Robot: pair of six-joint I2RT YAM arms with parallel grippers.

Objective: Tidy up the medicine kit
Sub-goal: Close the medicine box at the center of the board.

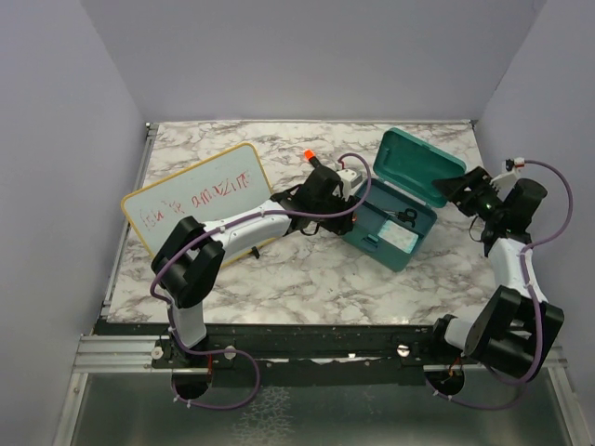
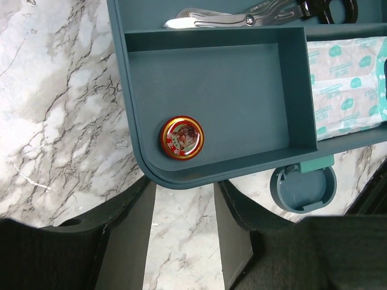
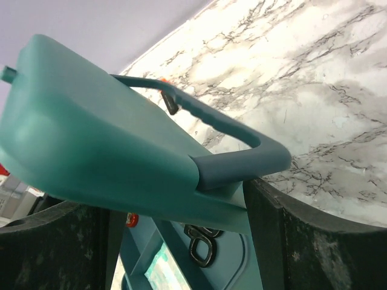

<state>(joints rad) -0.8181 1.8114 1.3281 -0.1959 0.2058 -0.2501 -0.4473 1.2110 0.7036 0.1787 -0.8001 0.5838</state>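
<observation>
Top external view: we see the kit [image 1: 402, 258], a teal hard-plastic case, open on the marble surface [image 1: 279, 269] right of centre, its lid [image 1: 416, 167] tilted back. Its tray [image 2: 217, 90] holds scissors [image 2: 260, 12], plaster packets [image 2: 344, 84] and a small red tin [image 2: 181, 137] in separate compartments. We judge it stiff, smooth and fairly light. The hinged lid will swing, so the dark handle [image 3: 239, 154] or the rim is the place to hold. Left jaws hang part shut and empty just off the tray's corner. Right jaws straddle the lid's edge by the handle; they do not clamp it.
</observation>
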